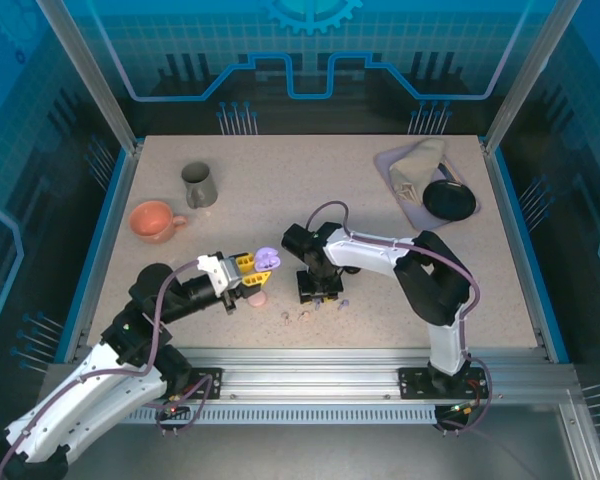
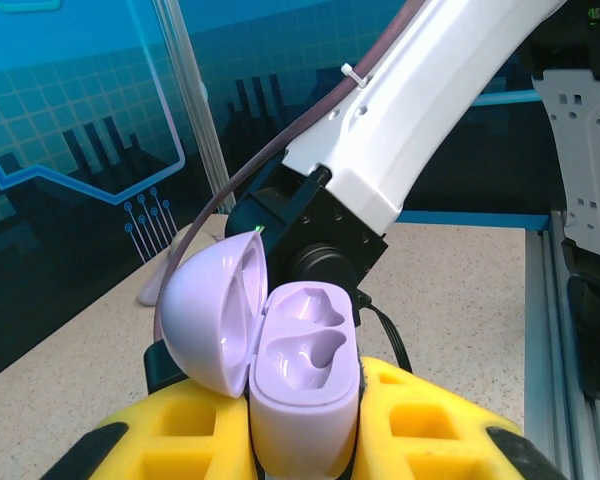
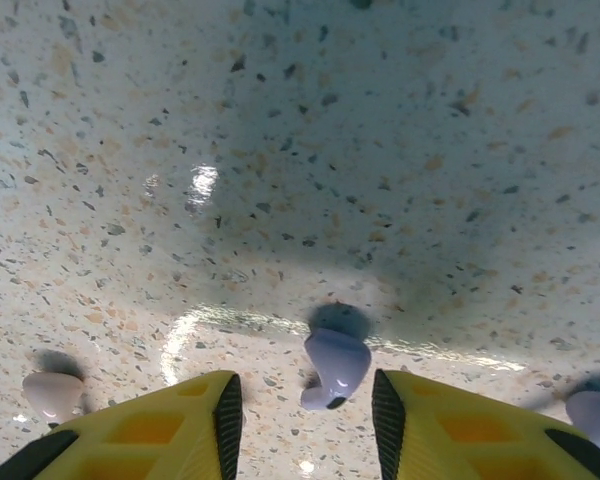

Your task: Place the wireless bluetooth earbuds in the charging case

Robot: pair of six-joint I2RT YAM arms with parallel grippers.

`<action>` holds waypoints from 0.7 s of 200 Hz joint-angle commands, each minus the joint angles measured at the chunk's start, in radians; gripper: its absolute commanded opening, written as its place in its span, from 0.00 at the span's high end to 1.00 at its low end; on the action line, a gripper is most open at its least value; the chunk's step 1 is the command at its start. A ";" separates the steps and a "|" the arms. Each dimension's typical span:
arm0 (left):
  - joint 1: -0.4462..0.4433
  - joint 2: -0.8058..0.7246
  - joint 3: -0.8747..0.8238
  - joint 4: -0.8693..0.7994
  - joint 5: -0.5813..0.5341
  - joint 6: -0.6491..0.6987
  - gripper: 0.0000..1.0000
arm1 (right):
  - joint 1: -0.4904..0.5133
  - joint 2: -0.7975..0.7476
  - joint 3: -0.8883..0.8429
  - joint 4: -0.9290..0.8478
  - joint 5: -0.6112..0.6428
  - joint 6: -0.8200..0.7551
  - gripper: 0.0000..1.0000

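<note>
Our right end effector (image 3: 306, 392) straddles a lavender earbud (image 3: 337, 362), jaws apart. The left end effector (image 2: 305, 425) clamps the open charging case (image 2: 305, 350). We're at pickup, so next we need a clean pinch.

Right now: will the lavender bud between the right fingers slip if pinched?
Likely slippery: the lavender earbud looks glossy and rounded, so it could squirt from the right gripper. Tiny, so probably light: a nudge may skid it across the smooth table.

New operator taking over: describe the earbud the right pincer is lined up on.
Find the right pincer, low over the table near its front edge. Between its yellow fingers lies a lavender earbud; the pinkish-beige bud and the other lavender bud lie outside them.
</note>
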 commanded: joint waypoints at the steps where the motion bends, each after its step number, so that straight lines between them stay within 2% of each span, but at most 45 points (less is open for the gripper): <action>1: -0.006 -0.013 -0.020 0.004 -0.016 -0.009 0.95 | 0.018 0.027 0.025 -0.049 0.016 0.027 0.59; 140: -0.006 -0.024 -0.029 0.013 -0.012 -0.009 0.95 | 0.004 0.074 0.042 -0.041 0.046 0.029 0.64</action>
